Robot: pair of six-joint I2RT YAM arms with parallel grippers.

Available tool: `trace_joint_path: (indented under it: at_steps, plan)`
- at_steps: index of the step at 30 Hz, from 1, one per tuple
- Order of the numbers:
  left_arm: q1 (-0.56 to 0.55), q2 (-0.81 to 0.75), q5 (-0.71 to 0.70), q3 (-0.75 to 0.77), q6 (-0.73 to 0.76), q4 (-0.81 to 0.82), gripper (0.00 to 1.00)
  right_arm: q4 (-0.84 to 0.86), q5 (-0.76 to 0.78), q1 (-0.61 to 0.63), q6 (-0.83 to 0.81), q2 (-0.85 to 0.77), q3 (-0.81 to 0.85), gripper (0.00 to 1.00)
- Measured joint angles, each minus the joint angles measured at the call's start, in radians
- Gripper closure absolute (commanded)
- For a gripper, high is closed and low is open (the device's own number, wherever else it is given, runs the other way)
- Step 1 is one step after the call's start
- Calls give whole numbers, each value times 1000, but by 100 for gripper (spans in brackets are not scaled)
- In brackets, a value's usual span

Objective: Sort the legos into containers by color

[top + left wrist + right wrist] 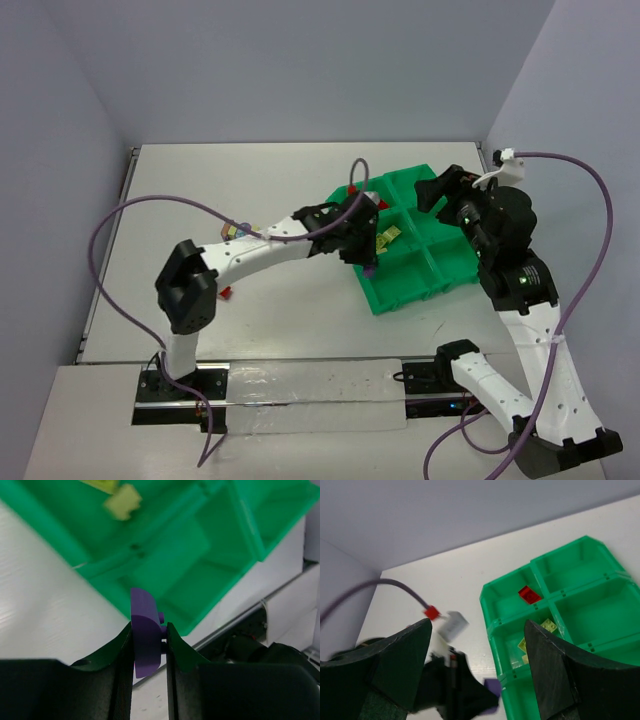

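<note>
The white table (220, 180) is enclosed by lilac walls (300, 70); a purple brick (142, 605) is pinched by the left gripper (149, 625); the right gripper (477, 625) is spread apart.

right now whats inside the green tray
In the tray, one red brick in a corner compartment, yellow-green bricks in the next. Two beside them look empty. The nearest compartments are partly covered by the right gripper.

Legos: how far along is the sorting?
Done: a red brick and yellow-green bricks lie in separate tray compartments. In hand: the left gripper holds a purple brick at the tray's edge. Left: loose bricks on the table.
</note>
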Motion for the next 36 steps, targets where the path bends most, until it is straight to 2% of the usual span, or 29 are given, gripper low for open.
trace_joint_path:
  at_steps: [4,8,11,13,15,16,18,22,27,30,36]
  plan:
    - [-47,104,65,84,29,13,100,-6,18,0,-8,-26,12,18]
    - [-48,171,116,159,48,20,98,-13,27,0,-11,-36,12,18]
    - [-43,216,148,214,55,38,76,-14,33,0,-12,-37,12,18]
    - [-40,240,165,241,57,39,47,-15,38,0,-12,-37,12,19]
    - [-38,260,177,259,59,38,27,-16,41,0,-11,-36,12,18]
    - [-38,265,179,263,62,36,19,-16,41,0,-11,-35,12,18]
    - [-39,274,179,270,64,27,14,-16,41,0,-11,-29,12,18]
    - [-39,276,164,293,82,0,13,-16,40,0,-11,-18,12,19]
    - [-39,241,106,294,90,-24,21,-16,38,0,-10,-10,11,19]
    - [-39,135,39,193,86,-40,25,-15,39,0,-10,-9,11,19]
    - [-38,-154,-189,-75,37,-119,27,-6,42,0,-1,-9,-12,18]
